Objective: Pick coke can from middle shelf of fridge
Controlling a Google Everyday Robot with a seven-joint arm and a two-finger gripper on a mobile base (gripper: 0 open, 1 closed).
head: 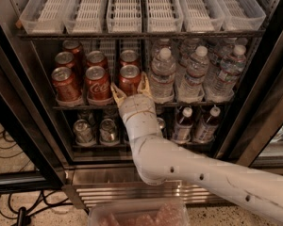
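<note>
Gripper (pixel 130 91) open, fingers (pixel 117 94) straddling the front coke can (pixel 130 77) on the middle shelf (pixel 85 107), seemingly not touching. The can is likely light, slick and dentable, so grip it mid-body.

Speckled floor (pixel 42 199) w/ black cables (pixel 21 216) at lower left

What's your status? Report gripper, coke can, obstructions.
Two-finger gripper open at thin dark middle shelf. Small red aluminium coke can between its fingers, ungripped. Clear plastic water bottle crowds one side.
</note>
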